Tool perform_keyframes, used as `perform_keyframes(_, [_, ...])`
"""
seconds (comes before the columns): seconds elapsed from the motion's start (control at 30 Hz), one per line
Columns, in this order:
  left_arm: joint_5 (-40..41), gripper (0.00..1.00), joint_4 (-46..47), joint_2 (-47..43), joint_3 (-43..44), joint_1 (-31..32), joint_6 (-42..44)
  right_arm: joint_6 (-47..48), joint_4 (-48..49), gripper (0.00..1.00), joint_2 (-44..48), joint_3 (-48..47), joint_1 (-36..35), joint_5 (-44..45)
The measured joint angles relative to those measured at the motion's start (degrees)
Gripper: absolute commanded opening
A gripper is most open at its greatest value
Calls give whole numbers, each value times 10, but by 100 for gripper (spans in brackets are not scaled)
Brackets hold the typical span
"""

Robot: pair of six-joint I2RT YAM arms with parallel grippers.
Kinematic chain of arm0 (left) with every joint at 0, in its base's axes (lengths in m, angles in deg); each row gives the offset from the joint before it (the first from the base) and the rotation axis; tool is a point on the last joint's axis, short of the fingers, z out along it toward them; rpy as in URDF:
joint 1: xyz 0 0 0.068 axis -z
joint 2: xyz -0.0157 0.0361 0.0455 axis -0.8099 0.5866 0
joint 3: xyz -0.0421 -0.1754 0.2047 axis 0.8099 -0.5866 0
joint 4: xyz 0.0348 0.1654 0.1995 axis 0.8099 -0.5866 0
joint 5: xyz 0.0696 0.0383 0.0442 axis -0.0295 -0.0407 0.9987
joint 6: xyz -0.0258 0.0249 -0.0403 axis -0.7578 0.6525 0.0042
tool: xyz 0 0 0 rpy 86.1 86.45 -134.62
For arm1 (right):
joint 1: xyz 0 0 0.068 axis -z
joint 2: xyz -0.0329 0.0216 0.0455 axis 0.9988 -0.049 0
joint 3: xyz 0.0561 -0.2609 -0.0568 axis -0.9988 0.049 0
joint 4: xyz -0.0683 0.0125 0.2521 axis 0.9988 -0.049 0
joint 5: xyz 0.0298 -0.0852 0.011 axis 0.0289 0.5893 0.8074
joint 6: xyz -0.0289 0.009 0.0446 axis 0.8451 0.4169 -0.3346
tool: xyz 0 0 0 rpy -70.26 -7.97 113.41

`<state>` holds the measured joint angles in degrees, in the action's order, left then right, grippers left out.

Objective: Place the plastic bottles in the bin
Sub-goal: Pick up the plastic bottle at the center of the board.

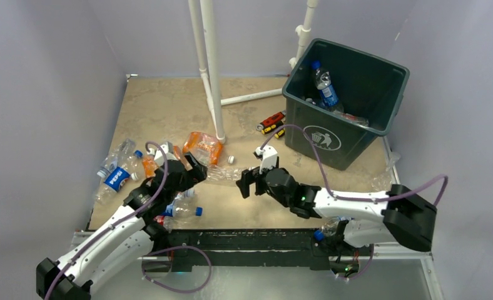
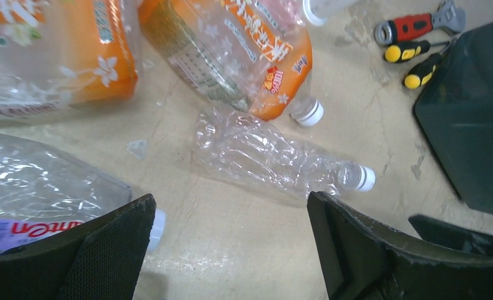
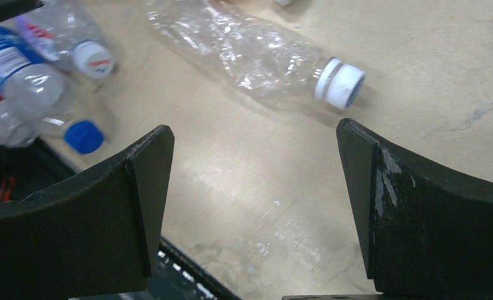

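Observation:
A clear crushed plastic bottle (image 1: 222, 175) with a white cap lies on the table between my two grippers. My left gripper (image 1: 197, 170) is open just left of it; in the left wrist view the bottle (image 2: 275, 156) lies beyond the open left gripper (image 2: 231, 209), untouched. My right gripper (image 1: 247, 181) is open to its right, and in the right wrist view the bottle (image 3: 244, 50) lies ahead of the empty right gripper (image 3: 254, 140). Orange-labelled bottles (image 2: 231, 50) and several others (image 1: 119, 172) lie at the left. The bin (image 1: 381, 78) stands at the back right with a blue-labelled bottle (image 1: 324, 87) inside.
White pipes (image 1: 209, 69) rise from the table's middle back. Small red, yellow and black tools (image 1: 272, 122) lie left of the bin. Blue-capped bottles (image 1: 184, 211) lie by the left arm's base, another (image 1: 331, 226) by the right arm's base. Grey walls enclose the table.

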<state>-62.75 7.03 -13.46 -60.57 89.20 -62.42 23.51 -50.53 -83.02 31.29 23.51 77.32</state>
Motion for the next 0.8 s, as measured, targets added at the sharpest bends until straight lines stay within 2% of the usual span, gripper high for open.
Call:
perform_keyframes(0.2, [-35, 90, 73, 59, -25, 0, -4, 1, 30, 96, -95, -29, 15, 35])
perform_keyframes(0.37, [-40, 89, 119, 133, -25, 0, -4, -19, 34, 96, -138, -39, 15, 59])
perform_keyframes(0.5, [-38, 90, 145, 177, -25, 0, -4, -49, 49, 95, -121, -20, 14, 72])
perform_keyframes(0.8, [-5, 87, 215, 218, -25, 0, -4, -93, 70, 95, -38, 47, 10, 49])
